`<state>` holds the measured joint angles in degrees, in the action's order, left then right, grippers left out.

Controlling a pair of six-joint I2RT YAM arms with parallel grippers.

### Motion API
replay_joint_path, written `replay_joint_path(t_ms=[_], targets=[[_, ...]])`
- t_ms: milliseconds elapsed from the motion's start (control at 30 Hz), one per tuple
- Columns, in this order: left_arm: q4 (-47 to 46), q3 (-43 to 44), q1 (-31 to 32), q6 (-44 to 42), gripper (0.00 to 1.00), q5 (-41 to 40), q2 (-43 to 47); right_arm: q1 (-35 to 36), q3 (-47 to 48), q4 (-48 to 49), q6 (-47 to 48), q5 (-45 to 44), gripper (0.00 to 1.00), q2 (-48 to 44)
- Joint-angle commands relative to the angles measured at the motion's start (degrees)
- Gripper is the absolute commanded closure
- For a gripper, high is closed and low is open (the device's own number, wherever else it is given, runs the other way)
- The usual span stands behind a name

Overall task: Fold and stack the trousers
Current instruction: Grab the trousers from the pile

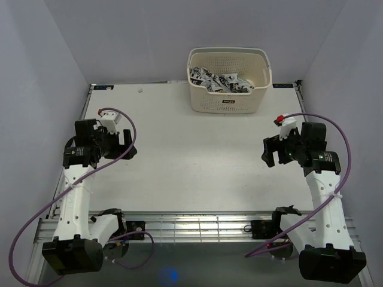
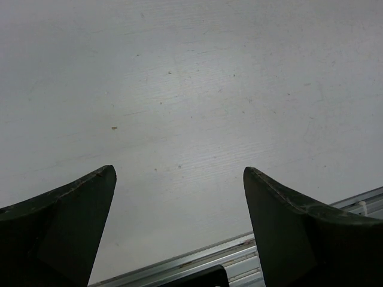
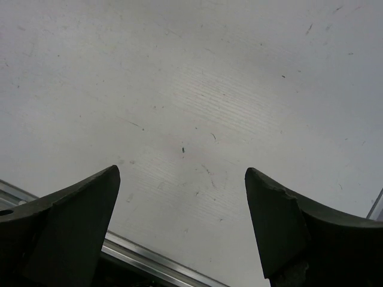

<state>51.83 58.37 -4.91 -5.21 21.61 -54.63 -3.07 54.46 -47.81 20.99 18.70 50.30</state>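
1. Trousers (image 1: 220, 81) lay crumpled inside basket (image 1: 227, 103), far bench (image 1: 191, 167), right of centre.
2. Left jaws stood released, empty, over left bench.
3. Right jaws stood released, empty, over right bench.

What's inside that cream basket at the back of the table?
Crumpled trousers, white cloth with black newspaper print, lie bunched in the basket. Only the top of the heap shows; the basket's walls hide the rest and anything beneath it.
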Motion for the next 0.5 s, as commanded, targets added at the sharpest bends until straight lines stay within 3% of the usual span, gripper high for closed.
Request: replay_joint_path(t_ms=[0,300,467], targets=[[-0.7,1.7,0.0,0.4,0.02,-0.1,-0.4,0.2,3.9,1.8,-0.3,2.7,0.10,0.0],[-1.0,1.7,0.0,2.2,0.02,2.9,-0.8,0.2,16.6,6.0,-2.4,9.6,0.10,8.4],[-0.9,3.0,0.0,3.2,0.02,4.1,-1.7,0.8,27.2,12.8,-10.6,16.2,0.10,21.5]])
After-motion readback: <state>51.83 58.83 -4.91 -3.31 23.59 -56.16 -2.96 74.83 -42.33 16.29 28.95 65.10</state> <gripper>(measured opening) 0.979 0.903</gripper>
